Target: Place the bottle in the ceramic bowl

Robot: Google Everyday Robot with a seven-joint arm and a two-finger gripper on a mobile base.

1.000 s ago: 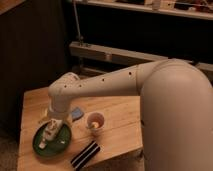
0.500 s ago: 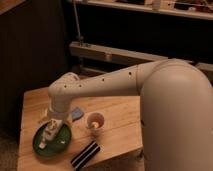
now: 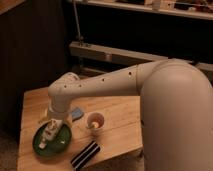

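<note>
Nothing has visibly moved since the earlier frame: at lower left, the gripper (image 3: 51, 125) hangs fully open, apparently holding nothing, over the small slim white bottle (image 3: 47, 136) lying inside the glossy green ceramic bowl (image 3: 64, 143), so retreating upward comes next.

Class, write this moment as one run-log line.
gripper: open, over ceramic bowl | bottle: lying in bowl, below gripper | tan cup: right of bowl
</note>
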